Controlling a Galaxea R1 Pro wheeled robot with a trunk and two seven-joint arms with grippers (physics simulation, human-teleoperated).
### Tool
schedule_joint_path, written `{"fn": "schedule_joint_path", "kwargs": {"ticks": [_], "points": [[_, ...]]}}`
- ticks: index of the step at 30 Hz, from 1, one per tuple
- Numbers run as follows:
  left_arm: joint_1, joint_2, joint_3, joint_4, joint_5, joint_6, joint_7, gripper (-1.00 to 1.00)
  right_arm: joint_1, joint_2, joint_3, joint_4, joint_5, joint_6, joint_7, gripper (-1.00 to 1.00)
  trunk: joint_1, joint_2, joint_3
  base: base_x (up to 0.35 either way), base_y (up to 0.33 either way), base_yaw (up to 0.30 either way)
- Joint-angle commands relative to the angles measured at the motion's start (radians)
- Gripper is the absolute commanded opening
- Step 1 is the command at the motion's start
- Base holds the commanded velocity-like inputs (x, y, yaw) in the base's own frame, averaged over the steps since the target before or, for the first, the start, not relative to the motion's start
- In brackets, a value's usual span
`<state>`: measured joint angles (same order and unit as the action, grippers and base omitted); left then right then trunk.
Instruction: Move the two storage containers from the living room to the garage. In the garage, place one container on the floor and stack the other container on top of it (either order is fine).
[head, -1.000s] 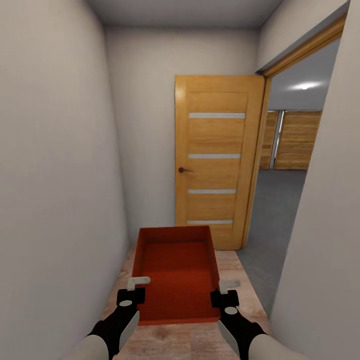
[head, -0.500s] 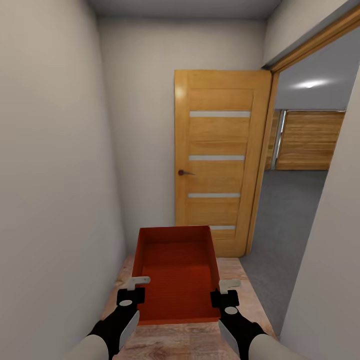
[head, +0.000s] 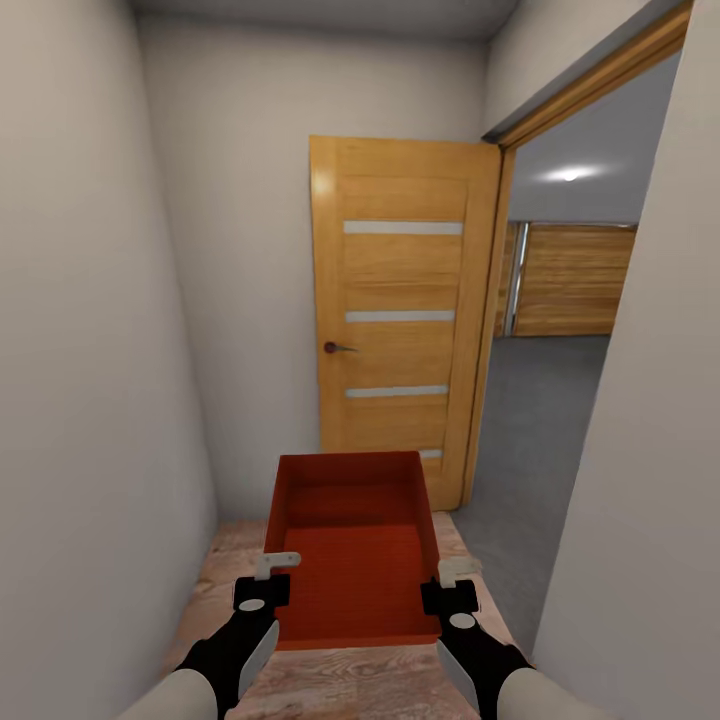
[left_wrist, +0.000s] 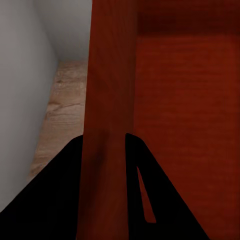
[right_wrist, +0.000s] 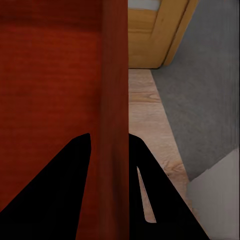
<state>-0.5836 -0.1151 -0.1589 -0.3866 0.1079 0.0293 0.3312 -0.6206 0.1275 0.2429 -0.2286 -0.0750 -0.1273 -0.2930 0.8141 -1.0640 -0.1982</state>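
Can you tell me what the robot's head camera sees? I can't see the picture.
Both grippers, left and right, hold an orange-red storage container by its side walls in a narrow hallway. Ahead, an open wooden door shows a grey-floored room.

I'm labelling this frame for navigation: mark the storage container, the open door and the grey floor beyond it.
storage container (head: 350, 570): head view, inside bottom.
open door (head: 400, 270): head view, upper panel.
grey floor (head: 540, 420): head view, past the doorway.

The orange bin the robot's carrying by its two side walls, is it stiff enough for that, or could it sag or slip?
The storage container looks rigid: its walls stay straight where the left gripper and right gripper pinch them. Empty, it is probably light. The smooth walls could slip if jolted.
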Motion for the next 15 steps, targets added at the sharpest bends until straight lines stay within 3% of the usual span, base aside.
{"fn": "schedule_joint_path", "kwargs": {"ticks": [1,15], "points": [[-0.001,0.014,0.008,-0.005,-0.011,-0.062,0.014,-1.00,-0.001,0.000,-0.005,0.002,-0.017,-0.002,0.005,-1.00,0.000,-0.001,-0.001,0.000,0.000,-0.284],[-0.001,0.012,0.008,-0.006,-0.011,-0.062,0.017,-1.00,-0.001,0.000,-0.005,0.003,-0.017,-0.001,0.005,-1.00,0.000,-0.001,-0.001,0.001,0.000,-0.284]]}}
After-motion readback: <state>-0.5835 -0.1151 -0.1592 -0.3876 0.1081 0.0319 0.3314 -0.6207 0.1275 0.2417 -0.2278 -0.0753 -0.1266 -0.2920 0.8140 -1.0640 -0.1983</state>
